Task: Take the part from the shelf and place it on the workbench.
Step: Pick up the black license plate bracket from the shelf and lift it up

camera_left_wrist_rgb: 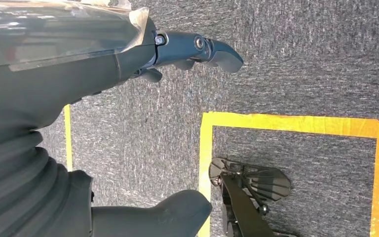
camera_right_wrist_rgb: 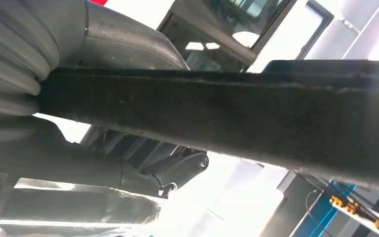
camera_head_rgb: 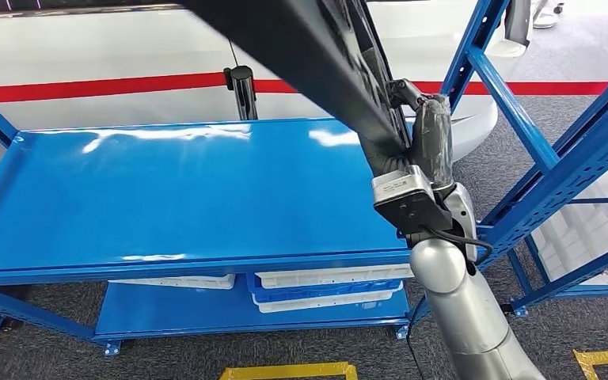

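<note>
The blue shelf (camera_head_rgb: pixel 174 190) lies under the long black part (camera_head_rgb: pixel 301 47), which slants above its right end. The right hand (camera_head_rgb: pixel 431 142) grips the part; hold it level while carrying. The left hand (camera_left_wrist_rgb: pixel 128 54) hangs over the floor, fingers apart, holding nothing.

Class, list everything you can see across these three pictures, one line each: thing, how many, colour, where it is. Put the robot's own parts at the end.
Long flat black part: one, black, held above the blue shelf's right end.
Blue metal shelf: one, blue, in front of the robot, top surface bare.
Plastic bins: several, white and blue, on the lower shelf level.
Blue rack frame: one, blue, to the right.
Red barrier belt: one, in front of the white vehicle behind.
Yellow floor tape: yellow, on the grey carpet.
Right hand: grey, grips the part.
Left hand: grey, hangs above the carpet, holds nothing.
</note>
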You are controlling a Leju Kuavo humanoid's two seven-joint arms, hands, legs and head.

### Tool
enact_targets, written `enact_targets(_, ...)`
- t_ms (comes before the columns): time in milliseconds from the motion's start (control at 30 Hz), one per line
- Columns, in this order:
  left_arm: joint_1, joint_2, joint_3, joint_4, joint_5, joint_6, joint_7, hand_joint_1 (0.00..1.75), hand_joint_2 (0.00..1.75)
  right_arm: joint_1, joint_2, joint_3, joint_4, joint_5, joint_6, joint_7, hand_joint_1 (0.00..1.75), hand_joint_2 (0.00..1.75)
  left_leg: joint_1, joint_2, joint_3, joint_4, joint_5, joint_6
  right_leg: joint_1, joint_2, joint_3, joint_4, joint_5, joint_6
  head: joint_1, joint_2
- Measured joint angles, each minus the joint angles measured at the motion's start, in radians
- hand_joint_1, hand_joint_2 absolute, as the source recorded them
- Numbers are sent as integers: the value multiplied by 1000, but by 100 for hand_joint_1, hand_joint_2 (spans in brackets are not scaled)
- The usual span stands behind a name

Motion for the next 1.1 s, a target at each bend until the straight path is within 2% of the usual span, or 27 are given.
enact_targets(33, 0, -1, 2, 1, 0, 0, 2, 0, 175, 0, 0, -3, -1, -14, 10, 0, 175, 175, 3, 2, 1, -9, 9, 6, 2, -1, -10, 23, -18, -2, 1, 0)
enact_targets(67, 0, -2, 3, 2, 0, 0, 4, 0, 175, 0, 0, -5, -2, -28, 22, 1, 175, 175, 5, 5, 2, -15, 15, 10, 3, -1, -30, 70, -46, -7, 2, 0)
enact_targets(133, -1, -10, 7, 3, 1, 11, 6, 0, 175, 0, 0, -8, 1, -52, 44, 4, 175, 175, 4, 7, -3, -16, 20, 14, 3, -2, -81, 208, -112, -17, 4, 0)
enact_targets(167, -2, -18, 9, 3, 3, 24, 6, 0, 175, -1, 2, -8, 5, -60, 52, 7, 175, 175, 4, 7, -6, -15, 21, 14, 2, -2, -99, 264, -131, -16, 4, 0)
enact_targets(200, -5, -29, 10, 4, 4, 40, 6, 0, 175, -2, 7, -8, 10, -63, 58, 13, 175, 175, 3, 7, -8, -13, 22, 13, 1, -2, -101, 286, -135, -10, 4, 0)
enact_targets(233, -9, -41, 11, 5, 5, 56, 6, 0, 175, -5, 14, -7, 16, -62, 60, 18, 175, 175, 4, 7, -9, -11, 22, 12, 0, -3, -83, 267, -124, -1, 4, 0)
enact_targets(300, -18, -61, 11, 8, 9, 74, 6, 0, 175, -16, 27, -5, 28, -57, 59, 27, 175, 175, 4, 5, -13, -2, 19, 6, -5, -4, -2, 133, -84, 15, 4, 0)
enact_targets(333, -23, -70, 13, 10, 13, 78, 6, 0, 175, -22, 32, -4, 32, -55, 57, 29, 175, 175, 3, 3, -19, 5, 17, 1, -3, -4, 36, 71, -71, 17, 4, 0)
enact_targets(367, -26, -76, 15, 12, 17, 81, 6, 0, 175, -27, 36, -4, 36, -55, 55, 29, 175, 175, 2, 2, -24, 13, 15, -4, -1, -4, 60, 29, -65, 16, 4, 0)
enact_targets(433, -30, -85, 23, 16, 26, 85, 6, 0, 175, -33, 44, -4, 44, -56, 52, 31, 175, 175, 0, 0, -35, 24, 15, -13, 5, -2, 67, 14, -66, 10, 4, 0)
enact_targets(500, -30, -89, 34, 19, 36, 87, 7, 0, 175, -39, 51, -4, 53, -58, 50, 32, 175, 175, 3, -2, -43, 37, 5, -21, -4, -2, 58, 13, -62, 1, 2, 0)
enact_targets(567, -31, -91, 41, 20, 43, 88, 7, 0, 175, -46, 58, -4, 60, -59, 50, 33, 175, 175, 8, -4, -70, 101, -48, -32, -9, -3, 50, 11, -53, -15, -1, 0)
enact_targets(633, -31, -91, 47, 21, 46, 88, 7, 0, 175, -50, 64, -4, 65, -60, 50, 33, 175, 175, 10, -4, -120, 228, -125, -41, -5, -5, 38, 12, -46, -28, -4, 0)
enact_targets(667, -31, -92, 50, 21, 48, 88, 8, 0, 175, -50, 65, -4, 68, -60, 50, 33, 175, 175, 10, -4, -140, 282, -148, -43, -3, -5, 32, 12, -42, -32, -4, 0)
enact_targets(700, -31, -92, 53, 21, 49, 88, 8, 0, 175, -50, 66, -3, 71, -61, 50, 33, 175, 175, 11, -4, -146, 308, -152, -44, -1, -6, 26, 13, -38, -35, -4, 0)
enact_targets(733, -31, -92, 56, 21, 50, 88, 8, 0, 175, -50, 67, -3, 74, -61, 50, 33, 175, 175, 11, -4, -133, 296, -137, -43, -1, -6, 21, 14, -34, -36, -4, 0)
enact_targets(800, -32, -92, 58, 21, 51, 88, 8, 0, 175, -50, 67, -3, 78, -61, 50, 33, 175, 175, 12, -4, -55, 171, -78, -38, 0, -5, 14, 15, -26, -33, -4, 0)
enact_targets(833, -33, -92, 58, 21, 51, 88, 8, 0, 175, -51, 67, -3, 79, -61, 49, 33, 175, 175, 10, -5, -14, 102, -57, -35, 1, -5, 12, 15, -21, -28, -3, 0)
enact_targets(867, -34, -92, 58, 21, 51, 88, 8, 0, 175, -53, 67, -3, 80, -61, 49, 33, 175, 175, 7, -6, 13, 54, -44, -31, 2, -5, 10, 15, -16, -22, -3, 0)
enact_targets(900, -35, -92, 59, 22, 51, 88, 8, 0, 175, -54, 68, -3, 80, -62, 49, 33, 175, 175, 4, -7, 24, 29, -40, -27, 2, -5, 8, 14, -10, -14, -4, 0)
enact_targets(967, -35, -93, 60, 23, 52, 87, 8, 0, 175, -58, 69, -4, 80, -65, 49, 33, 175, 175, -3, -8, 17, 24, -29, -17, 3, -5, 6, 10, 3, 3, -4, 0)
enact_targets(1000, -36, -93, 60, 23, 52, 87, 8, 0, 175, -59, 69, -4, 81, -66, 48, 33, 175, 175, -2, -6, 12, 20, -20, -10, 3, -5, 1, 13, 2, 7, -4, 0)
enact_targets(1033, -36, -93, 60, 25, 52, 86, 8, 0, 175, -61, 69, -5, 81, -67, 48, 33, 175, 175, -1, -3, 4, 17, -8, -1, 4, -5, -10, 27, -14, 7, -3, 0)
enact_targets(1100, -38, -94, 60, 26, 52, 82, 8, 0, 175, -64, 67, -6, 83, -68, 48, 33, 175, 175, 1, 2, -16, 12, 14, 13, 6, -5, -45, 112, -85, -7, 0, 0)
